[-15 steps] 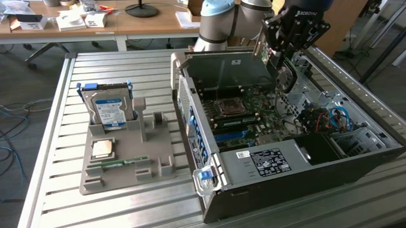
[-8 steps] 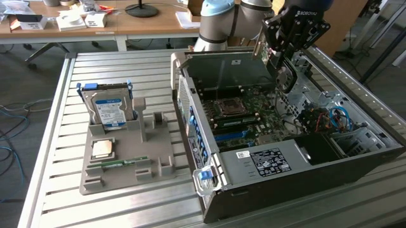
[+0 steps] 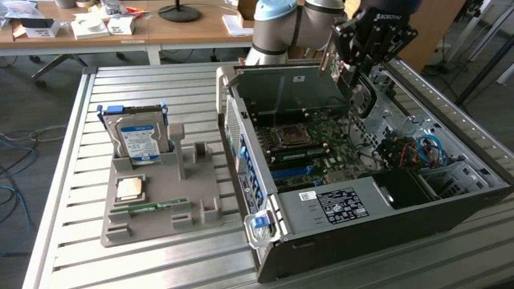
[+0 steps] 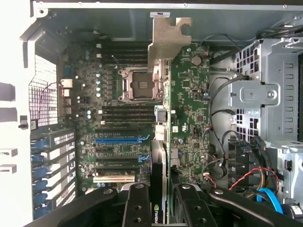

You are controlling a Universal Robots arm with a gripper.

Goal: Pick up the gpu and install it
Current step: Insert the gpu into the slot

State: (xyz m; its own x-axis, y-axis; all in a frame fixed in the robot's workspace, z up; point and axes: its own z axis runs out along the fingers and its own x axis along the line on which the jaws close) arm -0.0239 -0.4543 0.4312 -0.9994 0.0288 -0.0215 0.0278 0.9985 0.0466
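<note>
Hand [image 4: 163, 202] around edge-on gpu [image 4: 160, 170]

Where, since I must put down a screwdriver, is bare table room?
Bare slats of the table beside the grey parts holder, toward the exterior view's left. Crowded: the computer case, where the gripper holds the gpu.
</note>
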